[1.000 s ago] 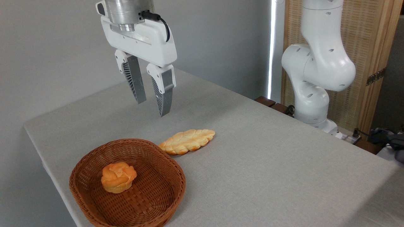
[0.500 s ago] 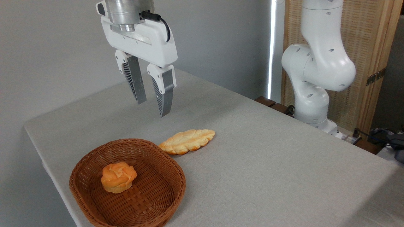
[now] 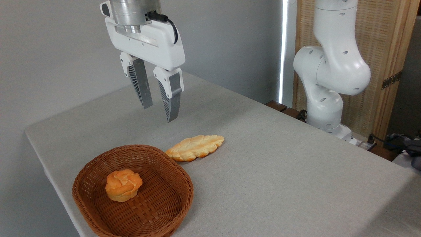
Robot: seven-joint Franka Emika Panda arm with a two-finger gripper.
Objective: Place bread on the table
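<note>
The gripper hangs high above the table, its 2 fingers pointing down with a wide gap between them and nothing held. The bun sits inside the basket, on the woven floor toward the left side, swirled top up, apart from the basket wall as far as this angle shows. That is the thing to move, and it has not been touched. The relation that matters is this: the bun lies below the jaws and off to the lower left in the picture, toward the camera, so the gripper is not over it now. Directly under the fingers is bare cloth behind the basket's far rim, with the loaf lying flat just beside the rim to the right. The bun is round, with no long axis to speak of, so the jaws' turn matters little; what counts is centring over it before coming down. With 1 fixed view, depth is hard to judge, so how far forward the gripper must travel is uncertain. The present gap looks wider than the bun, so the jaws would not need to widen before descending into the basket.
</note>
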